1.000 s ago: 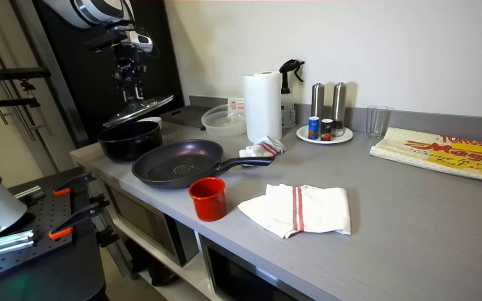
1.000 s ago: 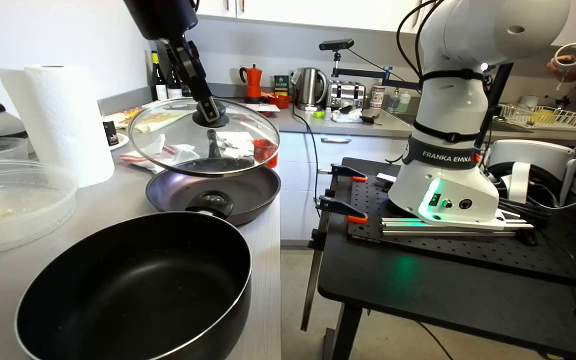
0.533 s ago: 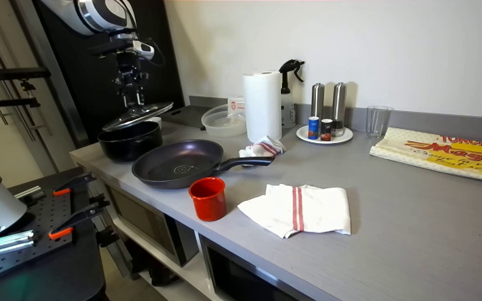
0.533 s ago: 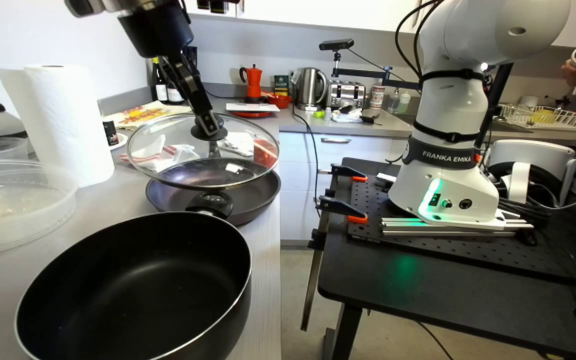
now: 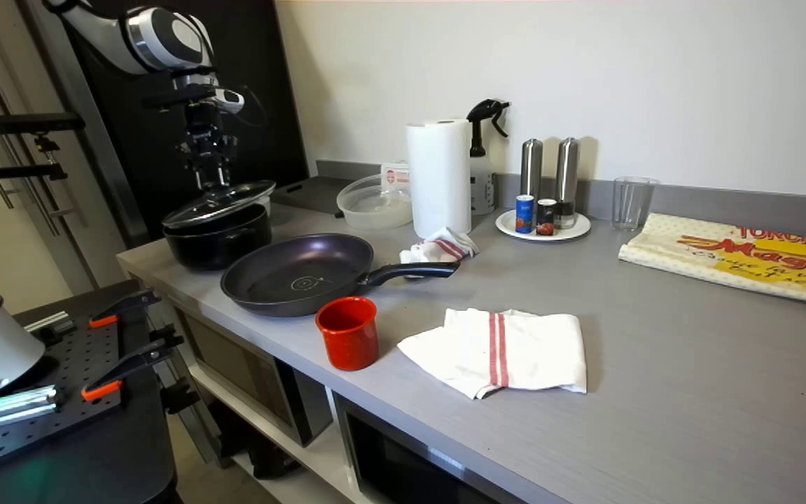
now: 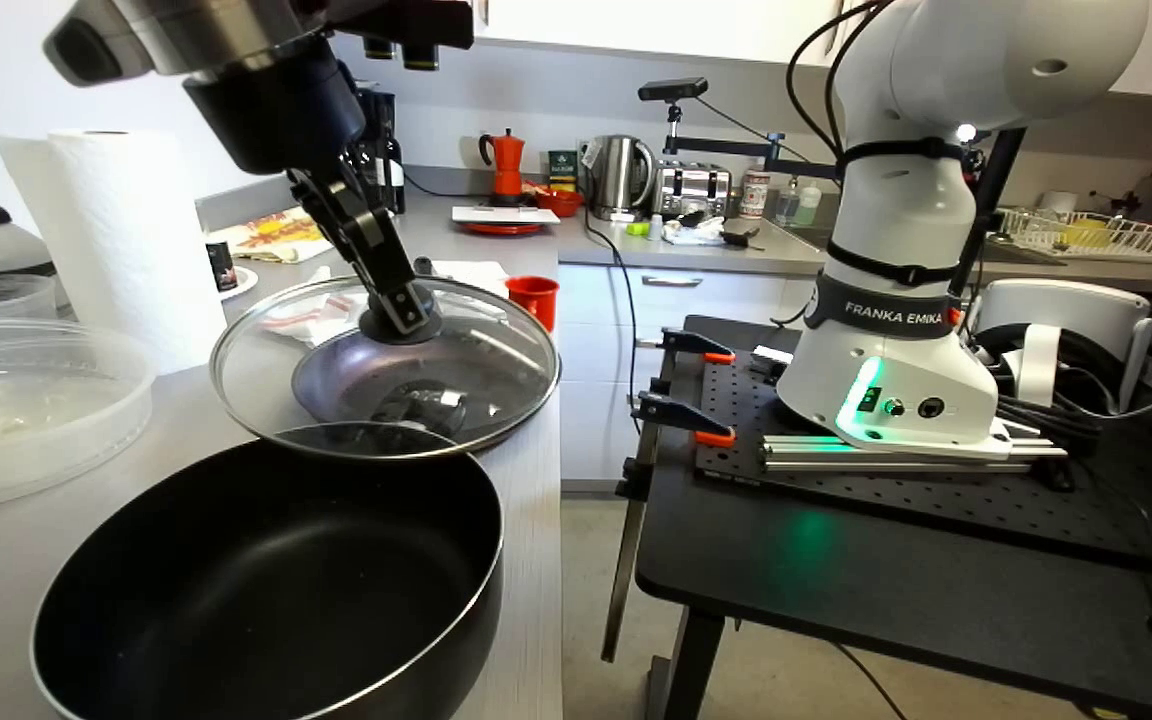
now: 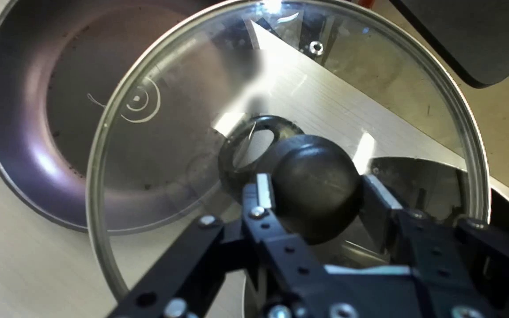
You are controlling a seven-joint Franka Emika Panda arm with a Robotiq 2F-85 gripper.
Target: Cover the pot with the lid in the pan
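The lid is round clear glass with a metal rim and a black knob (image 7: 316, 190); it shows in both exterior views (image 5: 217, 204) (image 6: 496, 375). My gripper (image 7: 320, 191) is shut on the knob, a finger on each side, and it also shows in an exterior view (image 6: 406, 312). The lid hangs tilted. The black pot (image 6: 266, 570) stands at the counter's end; in an exterior view (image 5: 217, 246) the lid is low over it. The lid overlaps part of the pot's rim; I cannot tell if they touch. The pan (image 5: 298, 276) sits beside the pot, holding nothing.
A red cup (image 5: 347, 336) stands near the counter's front edge by the pan. White towels (image 5: 515, 350) lie on the counter. A clear plastic container (image 6: 36, 420) and a paper towel roll (image 5: 439, 178) stand behind. The pan's handle (image 5: 410, 271) points away from the pot.
My gripper has lowered the lid and carried it from over the pan toward the pot. The lid stays tilted. The pot, pan, cup and towels have not moved.
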